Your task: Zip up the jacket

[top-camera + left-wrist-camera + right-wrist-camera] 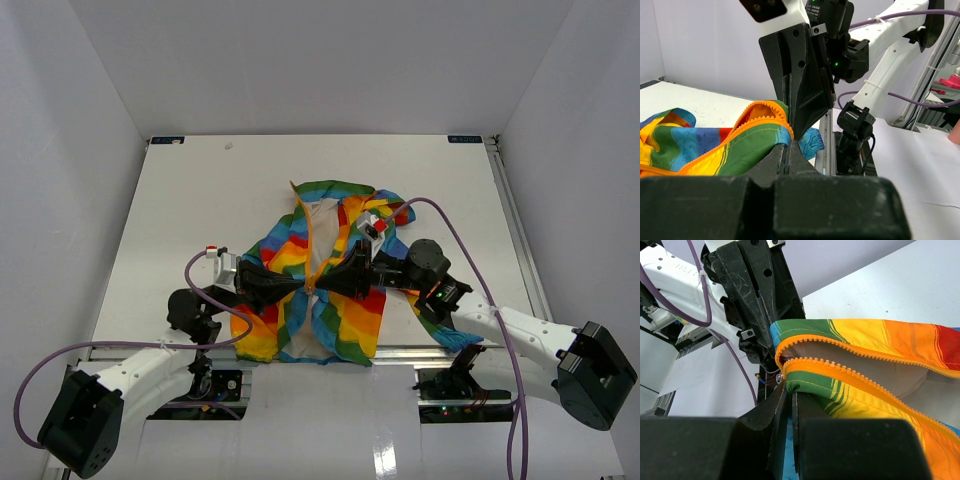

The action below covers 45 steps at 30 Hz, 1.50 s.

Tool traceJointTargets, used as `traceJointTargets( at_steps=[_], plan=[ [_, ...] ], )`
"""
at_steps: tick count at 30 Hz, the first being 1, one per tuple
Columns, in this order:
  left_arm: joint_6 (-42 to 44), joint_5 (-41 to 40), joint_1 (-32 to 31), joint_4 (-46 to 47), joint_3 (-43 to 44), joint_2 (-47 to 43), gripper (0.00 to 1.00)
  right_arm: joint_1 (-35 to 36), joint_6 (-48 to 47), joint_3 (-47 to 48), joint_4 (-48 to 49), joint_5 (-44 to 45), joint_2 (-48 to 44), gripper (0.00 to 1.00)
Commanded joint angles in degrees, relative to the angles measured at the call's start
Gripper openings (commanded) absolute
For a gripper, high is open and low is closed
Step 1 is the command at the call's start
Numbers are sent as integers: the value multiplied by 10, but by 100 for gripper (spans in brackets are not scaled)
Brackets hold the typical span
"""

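The left claw (298,284) was closed, its two fingers pressed flat together on the left front edge of the jacket (345,318), at the orange zipper (311,245). The right claw (327,281) was closed too, pinching the green corner of the right front edge at the same spot. The two claws met tip to tip over the zipper line, one reaching in from the left and the other from the right.

In the right wrist view, the right claw (789,396) sat just under the green fabric where the two rows of zipper (850,385) teeth came together. The left claw (781,362) gripped the upper row there, and a small metal piece showed between them. From that point the teeth spread apart, with cream lining between them.

In the left wrist view, the left claw (790,149) held the jacket (740,145) beside the tip of the right claw (796,132), and the zipper (760,107) edge curled up and away to the left.

The jacket lay on the white table (200,200), near its near edge and about midway between left and right. Its long axis ran near to far, with the light-blue hem at the near end and the neck at the far end. The fronts lay parted toward both the near end and the far end. The fabric was bunched where the claws held it.
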Motion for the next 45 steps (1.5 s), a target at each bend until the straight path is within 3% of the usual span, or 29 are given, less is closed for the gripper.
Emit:
traceJointTargets(
  at_steps=[1,25,45],
  plan=[
    [12,0,-6,-12,6,-5,0,0,4,15,39,12,-16,8],
    [13,25,-12,-40,30,22,0,-1,-22,48,-26,32,-24,8],
    [58,-6,-24,-130,55,20,0,-6,-41,66,-78,69,-58,8]
  ],
)
